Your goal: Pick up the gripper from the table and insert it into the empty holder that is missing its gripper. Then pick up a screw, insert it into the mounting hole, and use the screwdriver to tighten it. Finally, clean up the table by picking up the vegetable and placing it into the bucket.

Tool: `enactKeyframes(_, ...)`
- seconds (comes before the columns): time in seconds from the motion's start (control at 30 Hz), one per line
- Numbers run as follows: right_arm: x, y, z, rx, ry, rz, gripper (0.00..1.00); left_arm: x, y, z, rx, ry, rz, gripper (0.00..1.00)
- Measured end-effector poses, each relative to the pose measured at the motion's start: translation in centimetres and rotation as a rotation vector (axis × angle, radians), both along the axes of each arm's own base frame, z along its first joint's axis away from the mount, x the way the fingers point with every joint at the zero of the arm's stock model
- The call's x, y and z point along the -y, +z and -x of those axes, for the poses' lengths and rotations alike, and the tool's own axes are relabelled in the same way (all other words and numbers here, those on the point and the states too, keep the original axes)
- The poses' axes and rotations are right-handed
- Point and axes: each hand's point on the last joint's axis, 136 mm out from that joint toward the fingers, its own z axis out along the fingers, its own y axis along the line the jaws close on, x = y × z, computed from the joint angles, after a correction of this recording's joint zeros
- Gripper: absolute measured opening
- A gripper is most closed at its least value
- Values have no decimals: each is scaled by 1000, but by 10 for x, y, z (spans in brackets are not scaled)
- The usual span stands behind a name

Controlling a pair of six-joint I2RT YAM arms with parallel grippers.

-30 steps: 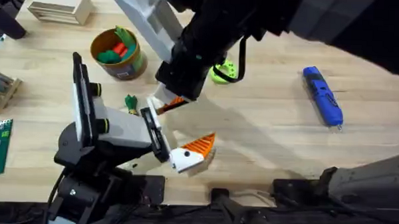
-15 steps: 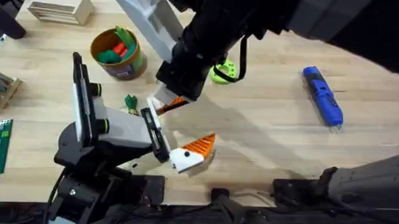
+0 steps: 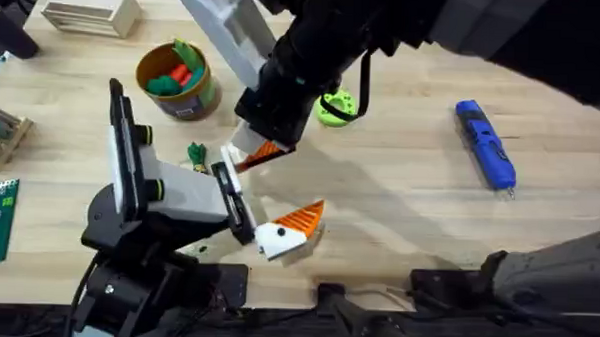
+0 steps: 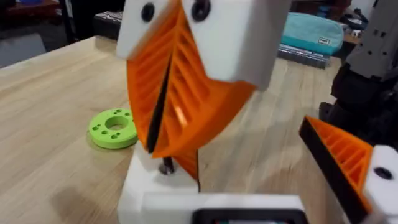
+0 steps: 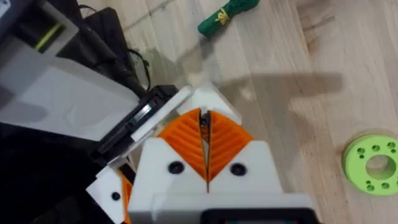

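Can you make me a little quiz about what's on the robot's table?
1. True or false: the blue screwdriver is lying inside the bucket.
2. What colour is the round ring with a hole in the middle? A red, B lime green, C blue.
3. Finish the sentence: the tiny green toy vegetable lies on the ____.

Key: 1 false, it lies on the table; 2 B; 3 table.
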Motion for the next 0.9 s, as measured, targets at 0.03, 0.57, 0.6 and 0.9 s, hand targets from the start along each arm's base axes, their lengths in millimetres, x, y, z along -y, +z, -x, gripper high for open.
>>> enactKeyframes(0.03, 0, 0, 0, 0, 0, 0, 7, 0, 0, 0, 0, 0, 0, 987)
enactKeyframes(0.57, 7, 18, -10, 11, -32, -17, 7, 0, 0, 0, 7, 0, -3, 987)
enactKeyframes(0.6, 7, 18, -10, 11, -35, -18, 7, 0, 0, 0, 7, 0, -3, 987)
enactKeyframes(0.9, 6, 18, -9, -2, -52, -17, 7, 0, 0, 0, 7, 0, -3, 987)
